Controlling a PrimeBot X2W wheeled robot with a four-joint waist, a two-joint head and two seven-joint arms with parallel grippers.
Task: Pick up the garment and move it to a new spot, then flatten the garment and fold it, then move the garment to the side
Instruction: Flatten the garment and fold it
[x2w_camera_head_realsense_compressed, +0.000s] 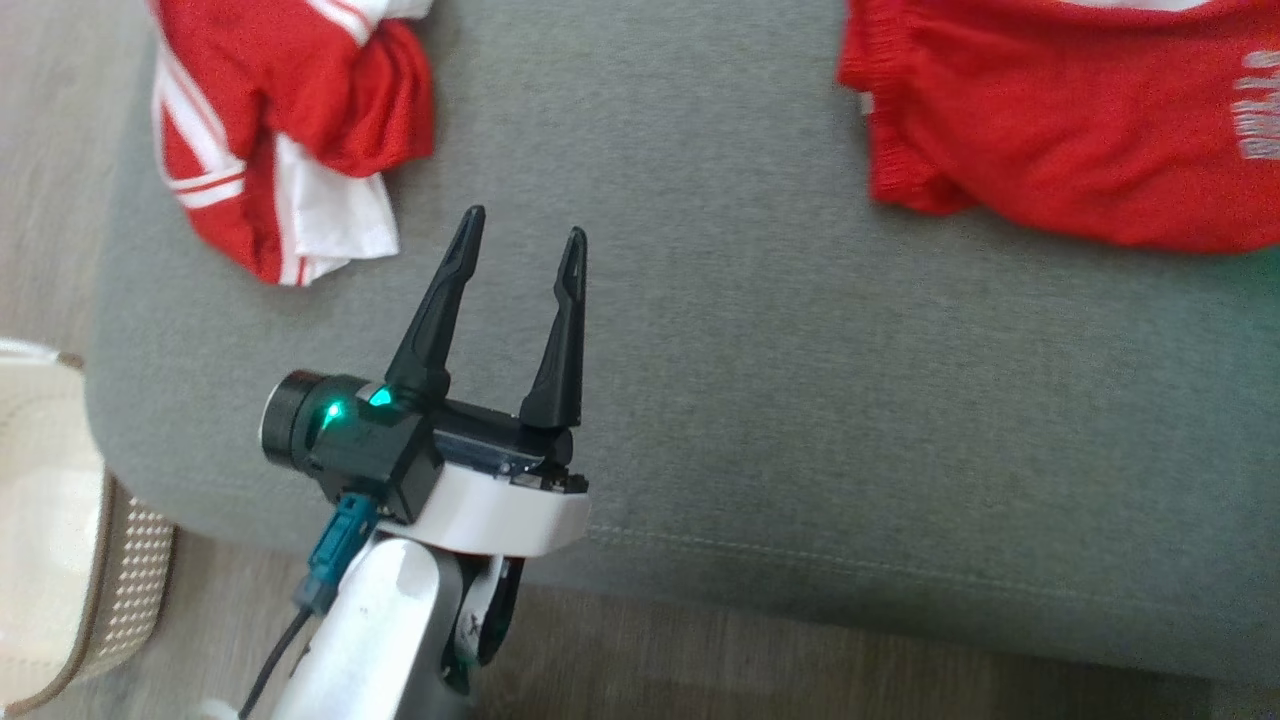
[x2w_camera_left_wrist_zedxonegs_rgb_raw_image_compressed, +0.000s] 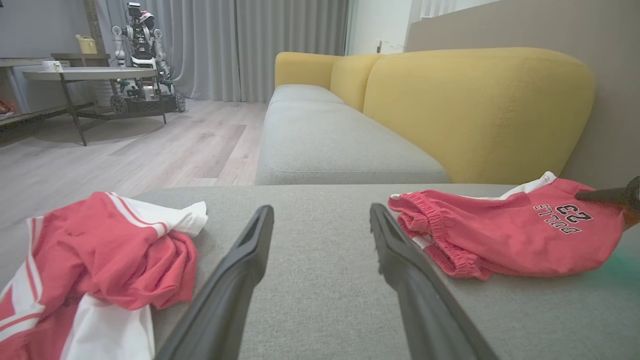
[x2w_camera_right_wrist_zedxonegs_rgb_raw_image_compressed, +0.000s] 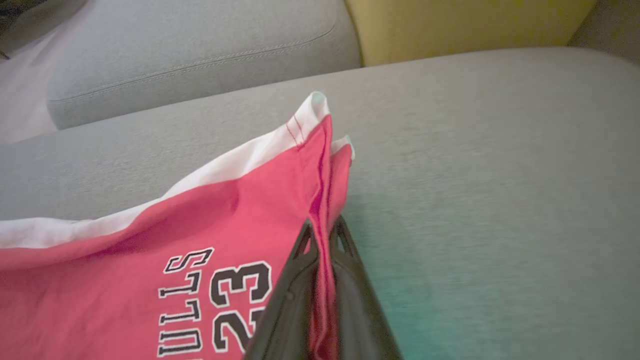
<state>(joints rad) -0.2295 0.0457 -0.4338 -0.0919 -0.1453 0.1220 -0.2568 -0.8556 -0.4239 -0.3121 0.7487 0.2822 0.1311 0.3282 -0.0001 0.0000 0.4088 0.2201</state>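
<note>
The garment (x2w_camera_head_realsense_compressed: 1060, 140) is a pair of red shorts with white trim and "BULLS 23" lettering, lying bunched at the far right of the grey cushion (x2w_camera_head_realsense_compressed: 800, 400). In the right wrist view my right gripper (x2w_camera_right_wrist_zedxonegs_rgb_raw_image_compressed: 324, 227) is shut on a folded edge of the garment (x2w_camera_right_wrist_zedxonegs_rgb_raw_image_compressed: 200, 220), red cloth pinched between the fingers. One of its dark fingers (x2w_camera_left_wrist_zedxonegs_rgb_raw_image_compressed: 607, 195) shows at the garment's (x2w_camera_left_wrist_zedxonegs_rgb_raw_image_compressed: 500, 240) right end in the left wrist view. My left gripper (x2w_camera_head_realsense_compressed: 525, 240) hovers open over bare cushion, holding nothing, with its fingers (x2w_camera_left_wrist_zedxonegs_rgb_raw_image_compressed: 320, 215) spread between the two red heaps.
A second crumpled red-and-white garment (x2w_camera_head_realsense_compressed: 280, 130) lies at the cushion's far left corner. A pale woven basket (x2w_camera_head_realsense_compressed: 60, 560) stands on the wooden floor at the lower left. Behind are a yellow sofa back (x2w_camera_left_wrist_zedxonegs_rgb_raw_image_compressed: 475, 110) and a table (x2w_camera_left_wrist_zedxonegs_rgb_raw_image_compressed: 90, 75) with another robot.
</note>
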